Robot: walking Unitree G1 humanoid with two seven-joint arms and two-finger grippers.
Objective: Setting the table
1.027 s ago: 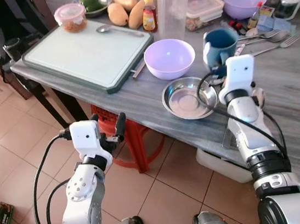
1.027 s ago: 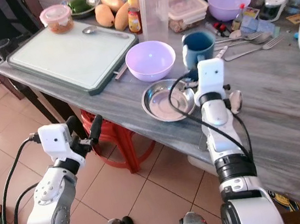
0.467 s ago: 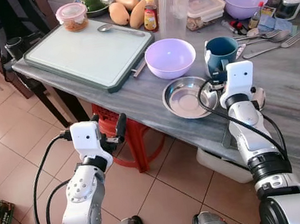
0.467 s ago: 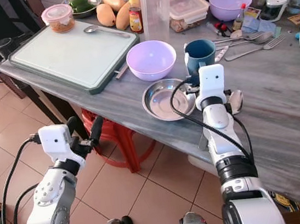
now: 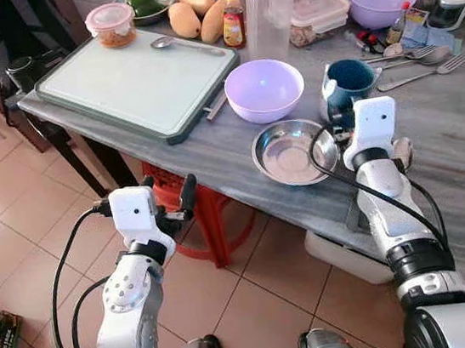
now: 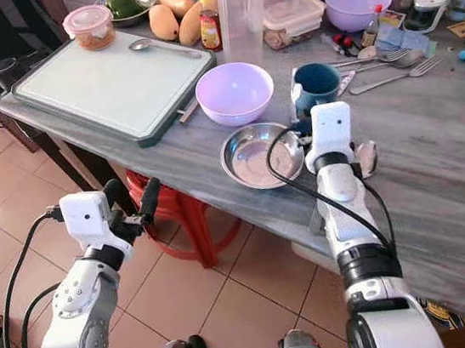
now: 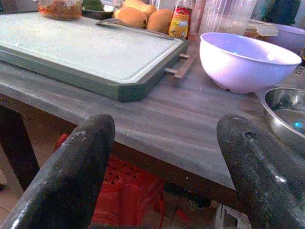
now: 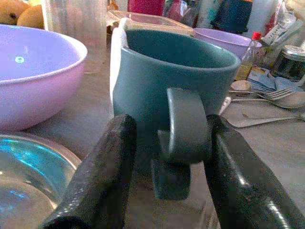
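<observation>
While I steer, right gripper [image 8: 164, 157] has come down: fingers spread, straddling teal mug [image 8: 176, 81] handle, no longer pinching. Mug beside steel dish [image 5: 294, 150], behind it. Grasp just released. Left gripper [image 7: 164, 157] spread, idle below table [image 5: 211, 142] edge.

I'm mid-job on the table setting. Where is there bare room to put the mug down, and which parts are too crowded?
Free: the grey table right of the right hand, and the near edge strip left of the steel dish. The white cutting board is bare except for a spoon and a lidded jar of food. Crowded: the back edge, and around the teal mug, beside the purple bowl and cutlery.
</observation>
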